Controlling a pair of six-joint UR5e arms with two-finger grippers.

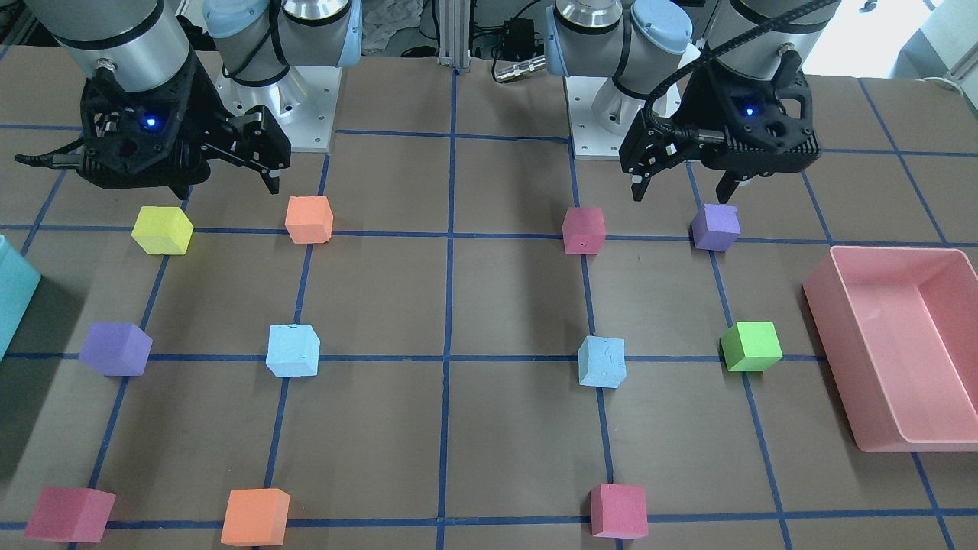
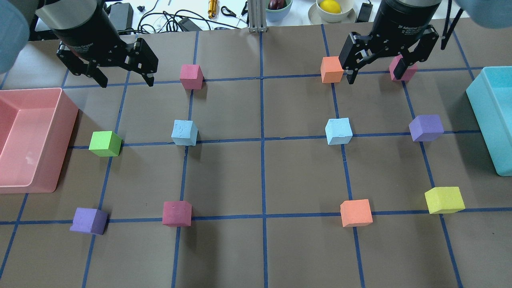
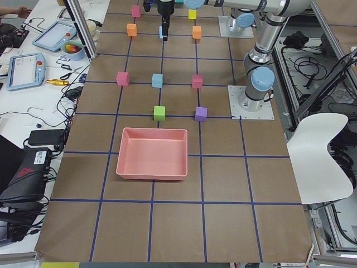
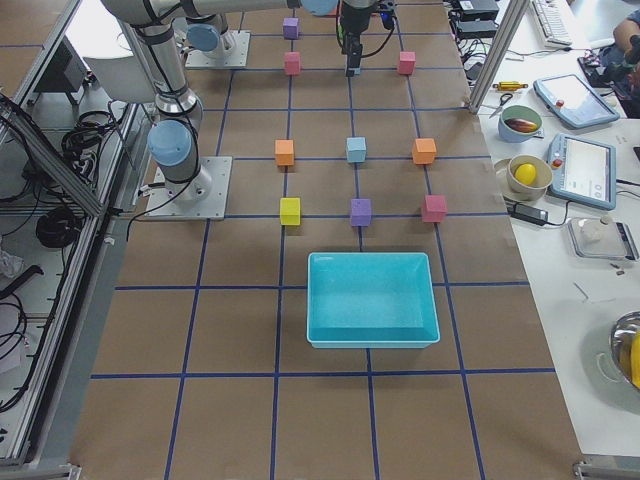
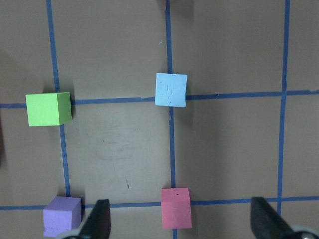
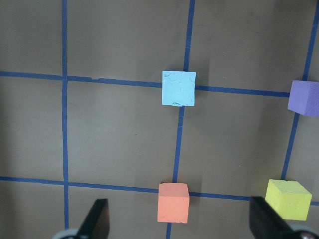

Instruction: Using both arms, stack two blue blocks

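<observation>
Two light blue blocks sit on the brown table. One is on my left side (image 2: pixel 184 133) (image 1: pixel 602 361) (image 5: pixel 171 90), the other on my right side (image 2: pixel 338 131) (image 1: pixel 293 350) (image 6: pixel 179 88). They are far apart, each resting on a blue grid line. My left gripper (image 2: pixel 128 82) (image 1: pixel 680 191) (image 5: pixel 182 221) is open and empty, high above the table and back from its blue block. My right gripper (image 2: pixel 375 78) (image 1: pixel 229 187) (image 6: pixel 179 219) is also open and empty, high above the table and back from its block.
A pink bin (image 2: pixel 66 120) stands at the table's left end and a teal bin (image 2: pixel 486 120) at the right end. Several other blocks lie on the grid: green (image 2: pixel 105 143), purple (image 2: pixel 426 128), yellow (image 2: pixel 444 199), orange (image 2: pixel 356 213), magenta (image 2: pixel 177 213).
</observation>
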